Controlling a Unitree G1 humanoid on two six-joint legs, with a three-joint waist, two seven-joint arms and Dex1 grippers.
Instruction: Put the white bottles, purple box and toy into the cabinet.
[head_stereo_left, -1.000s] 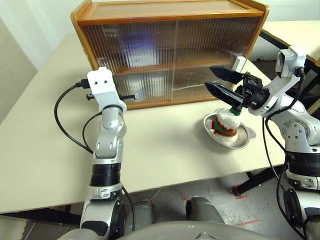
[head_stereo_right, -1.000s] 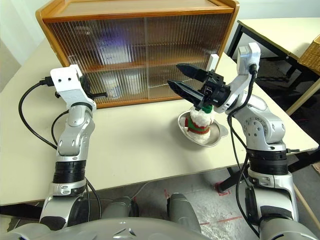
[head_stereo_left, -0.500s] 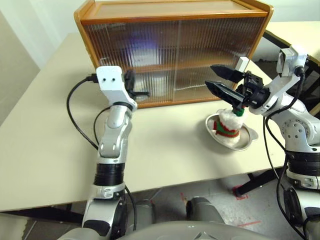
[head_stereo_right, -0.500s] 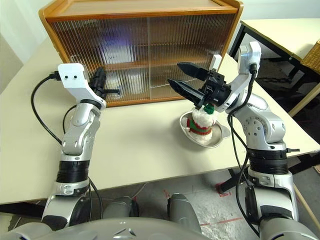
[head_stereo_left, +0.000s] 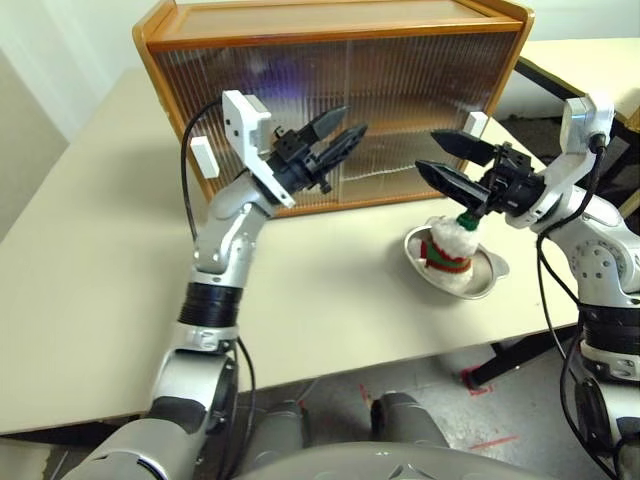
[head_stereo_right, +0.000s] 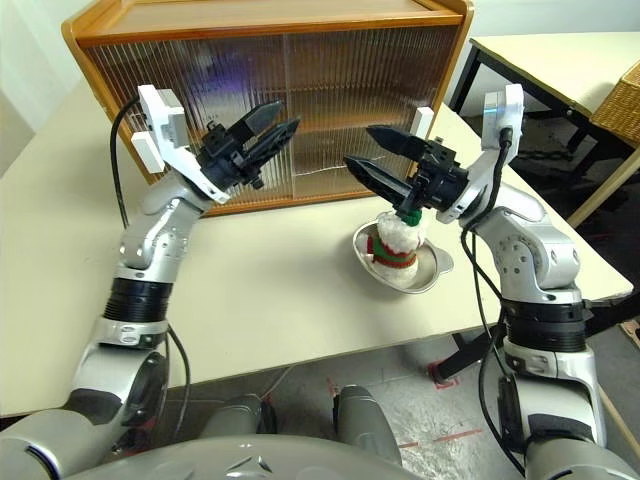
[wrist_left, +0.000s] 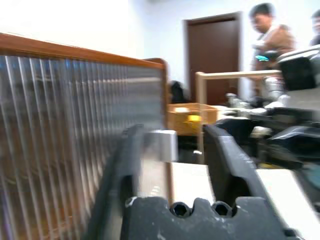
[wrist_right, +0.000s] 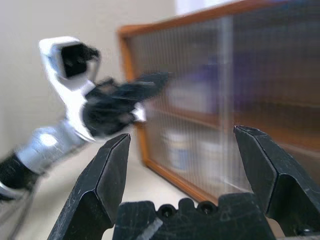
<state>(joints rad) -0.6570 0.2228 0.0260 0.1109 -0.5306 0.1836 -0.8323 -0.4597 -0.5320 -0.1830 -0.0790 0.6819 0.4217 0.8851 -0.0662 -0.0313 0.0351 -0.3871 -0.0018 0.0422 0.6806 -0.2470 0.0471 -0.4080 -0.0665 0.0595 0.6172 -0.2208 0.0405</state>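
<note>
Left gripper (head_stereo_left: 343, 125) swung up, ribbed cabinet (head_stereo_left: 420, 70), fluffy toy (head_stereo_left: 450, 248)

The cabinet (head_stereo_left: 330, 60) stood at the back of the table, orange-brown wood with one shelf, both ribbed translucent doors shut across its front. Behind the ribbing, two white bottles (wrist_right: 176, 149) showed as pale upright shapes on the lower level, side by side. A purple box (wrist_right: 200, 92) showed as a lilac blur on the shelf above them. The toy (head_stereo_left: 452, 245), fluffy white with a red-and-green band, sat in front of the cabinet's right end.
</note>
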